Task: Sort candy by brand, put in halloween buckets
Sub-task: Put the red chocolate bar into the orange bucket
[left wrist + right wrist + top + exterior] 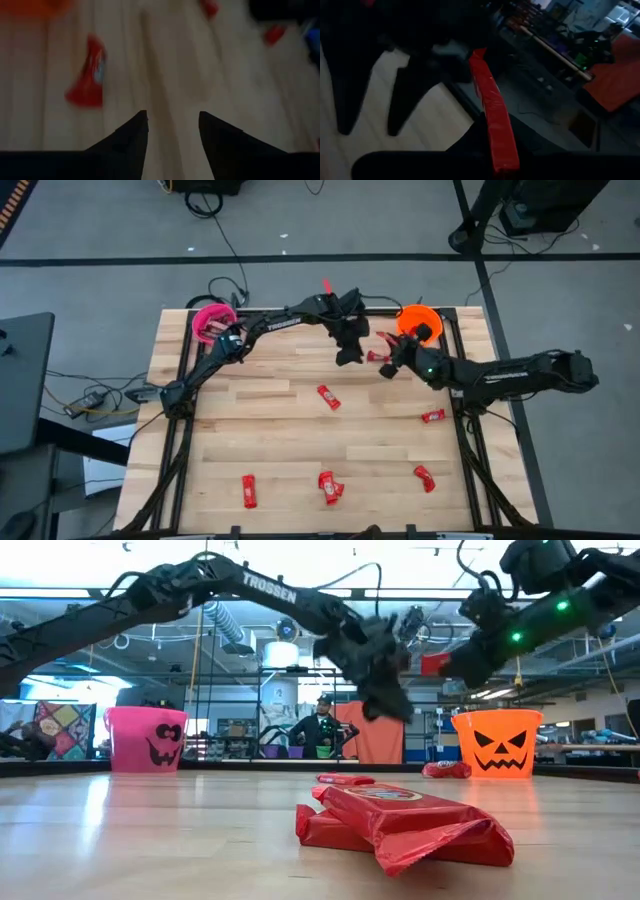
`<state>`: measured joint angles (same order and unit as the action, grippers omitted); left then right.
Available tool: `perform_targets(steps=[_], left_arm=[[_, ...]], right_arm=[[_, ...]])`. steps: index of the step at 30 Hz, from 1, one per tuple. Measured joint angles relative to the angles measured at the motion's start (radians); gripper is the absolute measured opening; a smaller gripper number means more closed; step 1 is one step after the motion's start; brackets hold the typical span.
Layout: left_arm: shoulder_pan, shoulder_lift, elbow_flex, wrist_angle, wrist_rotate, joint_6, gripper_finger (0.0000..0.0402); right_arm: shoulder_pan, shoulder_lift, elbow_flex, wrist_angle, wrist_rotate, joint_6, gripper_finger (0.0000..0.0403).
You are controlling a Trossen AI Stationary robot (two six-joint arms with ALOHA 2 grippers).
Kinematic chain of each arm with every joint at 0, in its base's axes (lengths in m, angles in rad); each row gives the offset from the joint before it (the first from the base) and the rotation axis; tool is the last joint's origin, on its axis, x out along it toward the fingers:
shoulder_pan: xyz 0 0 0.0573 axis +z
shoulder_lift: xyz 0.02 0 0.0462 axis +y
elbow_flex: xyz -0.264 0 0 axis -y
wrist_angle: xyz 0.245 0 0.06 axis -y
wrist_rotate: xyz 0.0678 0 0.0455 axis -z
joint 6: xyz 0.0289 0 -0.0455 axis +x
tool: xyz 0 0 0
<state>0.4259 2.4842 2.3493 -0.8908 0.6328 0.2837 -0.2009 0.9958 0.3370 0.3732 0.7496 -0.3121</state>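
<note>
The right gripper (388,366) hangs above the table just beside the orange bucket (417,321), on the side toward the table's middle. Its fingers are pinched onto a red-wrapped candy bar (492,117), which the right wrist view shows running lengthwise between them and sticking out past the tips. In the low view the same bar (434,664) shows as a red block at the gripper's tip, higher than the orange bucket's (497,743) rim.

The left gripper (348,352) hovers a little farther from the orange bucket, close to the right gripper, also raised off the table. Its two dark fingers (131,137) stand apart with bare wood between them and hold nothing.

The pink bucket (212,321) stands well apart from the orange bucket, at the opposite far corner of the table (260,440).

More red candy bars lie loose on the wood: one (328,397) toward the table's middle from the orange bucket, one (433,416) nearer the right edge, and four (329,486) along the side farthest from the buckets. One bar (446,769) lies beside the orange bucket's foot.
</note>
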Motion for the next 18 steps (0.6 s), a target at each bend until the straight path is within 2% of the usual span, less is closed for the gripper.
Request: perform_targets(steps=[2,5,9,12,15,18], left_arm=[[0.000,-0.014,0.007,0.026,0.010,-0.004,0.0183],[0.005,-0.016,0.009,0.035,0.005,-0.006,0.0183],[0.001,-0.008,-0.012,0.099,-0.078,0.004,0.0184],[-0.016,-0.011,-0.022,0.147,-0.133,0.043,0.0184],[-0.034,-0.007,-0.024,0.167,-0.135,0.072,0.0185],[-0.042,-0.007,-0.024,0.189,-0.138,0.080,0.0193]], right_arm=[[-0.018,-0.045,0.000,-0.040,-0.016,0.010,0.0043],[-0.047,-0.096,0.000,-0.117,0.042,0.040,0.0042],[-0.100,-0.171,0.001,-0.213,0.115,0.124,0.0042],[-0.151,-0.212,0.000,-0.306,0.128,0.229,0.0042],[-0.215,-0.238,0.001,-0.406,0.099,0.352,0.0046],[-0.291,-0.246,0.000,-0.479,0.004,0.445,0.0064]])
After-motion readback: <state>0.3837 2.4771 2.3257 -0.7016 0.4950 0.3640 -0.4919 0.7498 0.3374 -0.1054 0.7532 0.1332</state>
